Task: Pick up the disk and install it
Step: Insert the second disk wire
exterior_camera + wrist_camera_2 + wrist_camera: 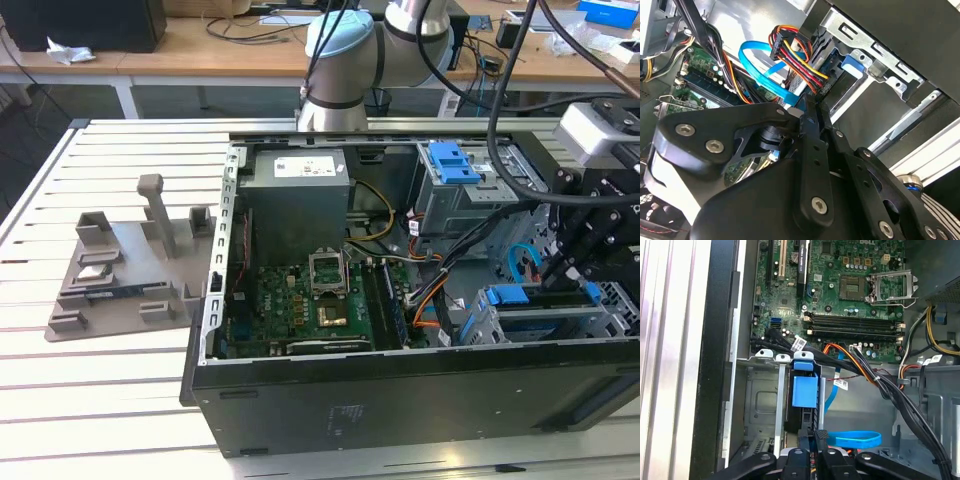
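The gripper (562,268) is hanging over the drive cage (540,318) at the front corner of the open computer case (400,390), which is lying on the slatted table (100,400). In the first wrist view the disk (799,412) is sitting upright in the cage's slot, its blue rail handle (804,391) showing beside the motherboard (840,285). The gripper's (815,440) jaws are sitting close together right at the disk's near end; whether they are clamping it cannot be told. A blue data cable (765,70) is looping just beside the cage.
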`<state>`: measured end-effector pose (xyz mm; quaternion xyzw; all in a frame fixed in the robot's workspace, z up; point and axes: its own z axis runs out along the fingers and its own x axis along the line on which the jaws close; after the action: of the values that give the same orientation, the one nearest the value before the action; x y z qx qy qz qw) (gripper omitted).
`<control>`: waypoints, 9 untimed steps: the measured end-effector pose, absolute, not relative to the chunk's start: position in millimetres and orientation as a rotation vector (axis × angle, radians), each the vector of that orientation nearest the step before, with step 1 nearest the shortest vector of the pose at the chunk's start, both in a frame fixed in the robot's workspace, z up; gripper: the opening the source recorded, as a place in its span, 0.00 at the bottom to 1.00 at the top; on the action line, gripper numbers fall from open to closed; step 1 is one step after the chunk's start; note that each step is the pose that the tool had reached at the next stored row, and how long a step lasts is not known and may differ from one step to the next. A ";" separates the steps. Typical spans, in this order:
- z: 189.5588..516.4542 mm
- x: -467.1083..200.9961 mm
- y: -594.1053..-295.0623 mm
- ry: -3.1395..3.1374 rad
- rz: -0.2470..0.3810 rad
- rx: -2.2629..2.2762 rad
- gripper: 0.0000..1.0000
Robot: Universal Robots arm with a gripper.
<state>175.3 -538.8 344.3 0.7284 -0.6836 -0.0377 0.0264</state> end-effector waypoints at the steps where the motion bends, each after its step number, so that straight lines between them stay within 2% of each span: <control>1: 343.8 174.9 -538.9 -2.112 -0.117 2.252 0.16; 9: 339.6 174.1 -539.3 -2.110 -0.117 2.253 0.16</control>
<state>174.1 -539.3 339.6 0.7290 -0.6830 -0.0377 0.0263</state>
